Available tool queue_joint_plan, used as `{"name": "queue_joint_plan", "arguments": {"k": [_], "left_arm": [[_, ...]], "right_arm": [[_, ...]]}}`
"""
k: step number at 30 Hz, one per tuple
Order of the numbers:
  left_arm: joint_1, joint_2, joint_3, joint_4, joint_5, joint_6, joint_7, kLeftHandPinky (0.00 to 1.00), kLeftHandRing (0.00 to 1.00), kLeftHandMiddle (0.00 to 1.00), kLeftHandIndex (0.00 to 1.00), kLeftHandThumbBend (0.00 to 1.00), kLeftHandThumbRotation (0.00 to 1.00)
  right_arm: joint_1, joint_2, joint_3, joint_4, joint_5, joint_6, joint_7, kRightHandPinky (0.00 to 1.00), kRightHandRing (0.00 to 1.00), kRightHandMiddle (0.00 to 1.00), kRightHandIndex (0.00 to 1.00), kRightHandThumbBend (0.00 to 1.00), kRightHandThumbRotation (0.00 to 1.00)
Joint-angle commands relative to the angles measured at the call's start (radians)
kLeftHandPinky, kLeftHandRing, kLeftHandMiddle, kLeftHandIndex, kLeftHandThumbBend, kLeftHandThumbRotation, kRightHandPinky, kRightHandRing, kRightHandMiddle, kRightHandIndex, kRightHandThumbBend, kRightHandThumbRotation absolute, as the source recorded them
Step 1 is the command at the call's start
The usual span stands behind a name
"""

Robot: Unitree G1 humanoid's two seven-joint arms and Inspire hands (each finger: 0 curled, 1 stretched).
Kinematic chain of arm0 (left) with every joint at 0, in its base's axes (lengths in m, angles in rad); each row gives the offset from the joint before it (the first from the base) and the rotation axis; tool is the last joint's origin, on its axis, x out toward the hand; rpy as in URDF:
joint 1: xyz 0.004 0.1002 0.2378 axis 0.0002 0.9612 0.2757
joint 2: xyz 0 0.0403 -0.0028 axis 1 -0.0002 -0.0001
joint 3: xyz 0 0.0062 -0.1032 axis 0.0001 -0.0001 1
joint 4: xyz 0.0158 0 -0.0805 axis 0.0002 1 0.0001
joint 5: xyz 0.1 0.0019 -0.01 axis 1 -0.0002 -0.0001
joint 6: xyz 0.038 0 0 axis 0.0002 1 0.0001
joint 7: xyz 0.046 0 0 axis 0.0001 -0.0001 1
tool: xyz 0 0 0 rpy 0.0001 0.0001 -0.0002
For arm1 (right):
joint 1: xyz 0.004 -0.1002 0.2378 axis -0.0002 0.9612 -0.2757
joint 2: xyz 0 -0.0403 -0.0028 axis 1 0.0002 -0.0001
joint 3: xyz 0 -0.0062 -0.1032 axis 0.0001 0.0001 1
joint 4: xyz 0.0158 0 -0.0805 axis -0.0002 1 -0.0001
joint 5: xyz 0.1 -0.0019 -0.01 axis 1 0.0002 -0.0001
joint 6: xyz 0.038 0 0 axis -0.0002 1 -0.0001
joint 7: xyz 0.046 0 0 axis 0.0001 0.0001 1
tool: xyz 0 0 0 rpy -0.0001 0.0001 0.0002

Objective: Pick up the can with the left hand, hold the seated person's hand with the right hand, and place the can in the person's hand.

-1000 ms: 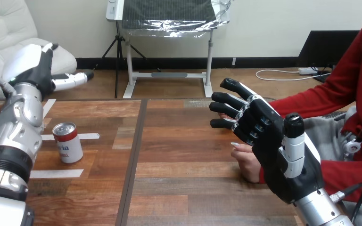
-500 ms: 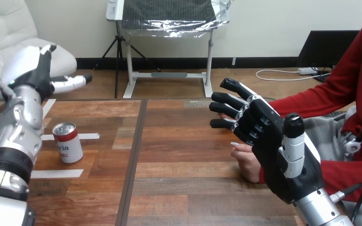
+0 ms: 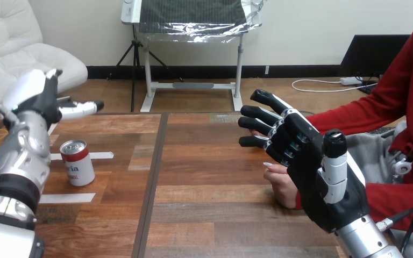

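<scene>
A red and white can (image 3: 77, 162) with a silver top stands upright on the wooden table (image 3: 204, 188), at its left. My left hand (image 3: 42, 94) hovers above and behind the can, apart from it, with its thumb stretched out to the right. At the right, my right hand (image 3: 306, 156) stands open on edge with its palm toward me, fingers relaxed and pointing left, thumb up. The person's hand (image 3: 280, 184) lies on the table just behind and under my right hand; only its lower edge and a fingertip show. I cannot tell whether the two touch.
Strips of white tape (image 3: 64, 198) lie on the table around the can. A dark seam (image 3: 149, 183) runs front to back down the table. The person's red sleeve (image 3: 398, 193) fills the right edge.
My left hand has come down and a little forward, closer to the can. The right hand, the person's hand and the can have stayed put.
</scene>
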Motion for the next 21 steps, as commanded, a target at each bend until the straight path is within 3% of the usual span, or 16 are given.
{"name": "queue_joint_plan", "arguments": {"k": [1, 21], "left_arm": [[-0.047, -0.021, -0.014, 0.033, 0.002, -0.016, 0.001, 0.95, 0.99, 1.0, 0.96, 0.79, 0.57], [-0.043, -0.046, -0.003, 0.097, -0.011, 0.0, -0.013, 0.93, 0.97, 0.99, 0.96, 0.79, 0.58]], "right_arm": [[-0.053, 0.007, -0.008, -0.041, 0.016, -0.009, 0.002, 0.74, 0.84, 0.84, 0.88, 0.94, 1.0], [-0.05, 0.009, -0.009, -0.044, 0.016, -0.014, 0.005, 0.74, 0.84, 0.84, 0.88, 0.93, 1.0]]}}
